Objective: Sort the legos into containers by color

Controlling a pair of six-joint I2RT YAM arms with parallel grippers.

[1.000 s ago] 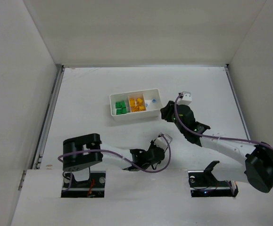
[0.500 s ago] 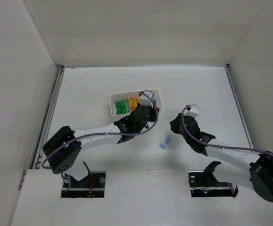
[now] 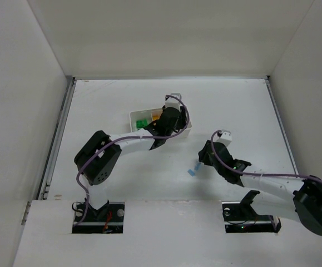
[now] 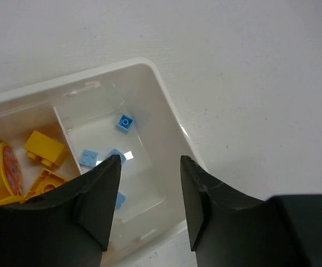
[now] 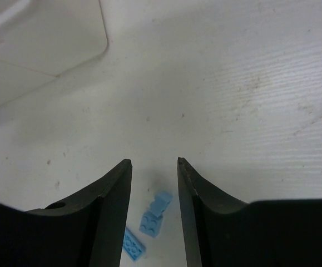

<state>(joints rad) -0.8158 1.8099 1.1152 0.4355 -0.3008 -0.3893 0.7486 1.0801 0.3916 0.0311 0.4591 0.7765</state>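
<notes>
The white three-compartment tray holds green bricks on the left and yellow-orange bricks in the middle. Several pale blue bricks lie in the right compartment. My left gripper is open and empty, hovering over that right compartment. My right gripper is open and empty, just above a small cluster of pale blue bricks on the table, which also shows in the top view. A flat pale blue brick lies beside the cluster.
The tray's corner shows at the upper left of the right wrist view. White walls enclose the table on three sides. The left arm's purple cable arcs along the arm toward the tray.
My left arm swung from the near edge up over the tray's right compartment. My right gripper drew back from beside the tray toward the pale blue bricks on the table.
</notes>
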